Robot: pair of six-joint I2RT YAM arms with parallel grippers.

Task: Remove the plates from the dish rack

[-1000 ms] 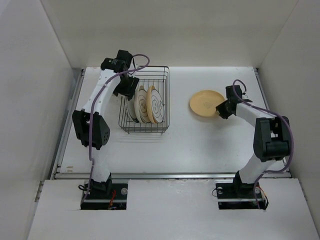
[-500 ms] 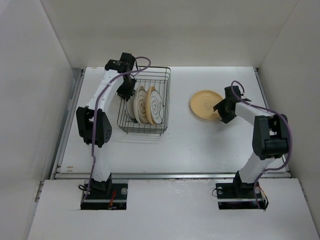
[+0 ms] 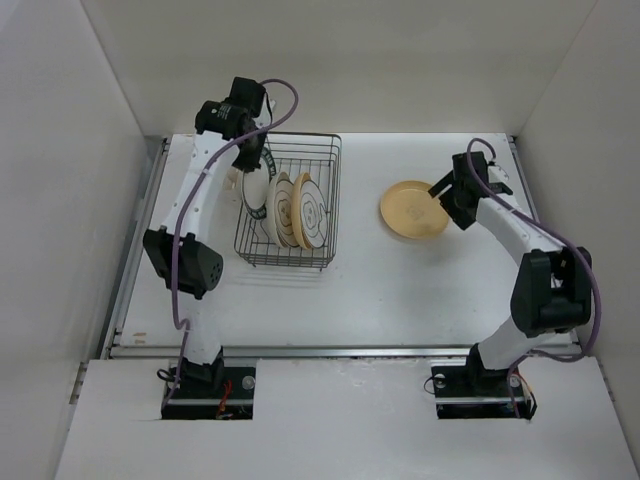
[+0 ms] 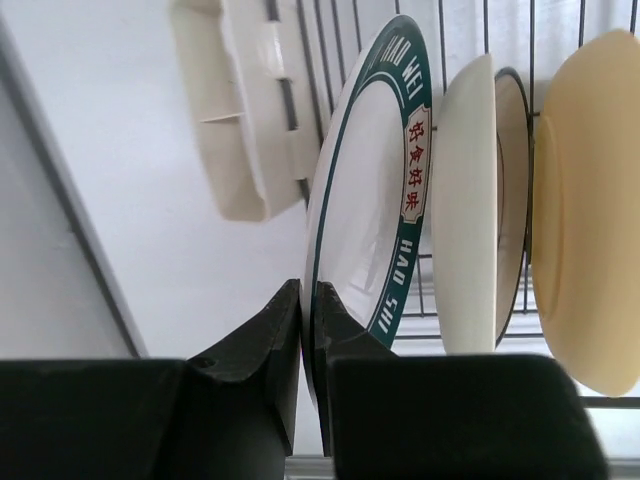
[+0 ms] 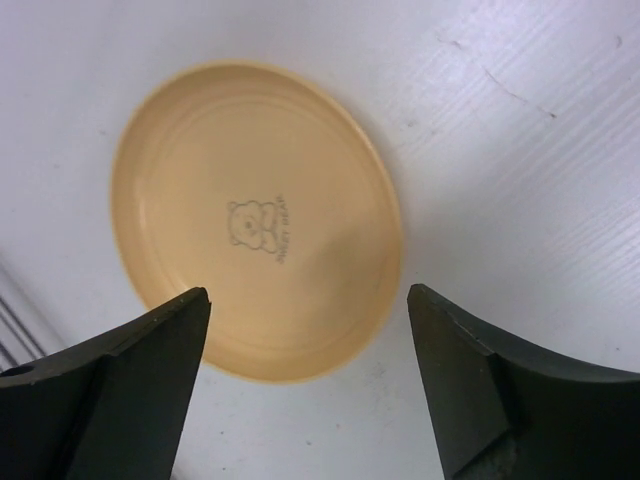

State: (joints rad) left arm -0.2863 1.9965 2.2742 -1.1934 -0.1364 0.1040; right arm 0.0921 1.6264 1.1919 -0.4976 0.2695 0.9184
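Observation:
The black wire dish rack stands at the back left of the table with at least four plates on edge in it. My left gripper is shut on the top rim of the teal-rimmed plate, the leftmost one, and hangs over the rack's left end. Beside it stand a cream plate, one with a dark ring and a tan plate. A yellow-tan plate lies flat on the table. My right gripper hovers open above its right edge, touching nothing.
A cream-coloured plastic piece hangs on the rack's left side, close to the table's left edge strip. White walls close in the table at the back and both sides. Bare tabletop lies between the rack and the arm bases.
My left gripper shut on the teal-rimmed plate's rim and rose a little with it. My right gripper let go of the yellow-tan plate, opened wide and lifted away from it.

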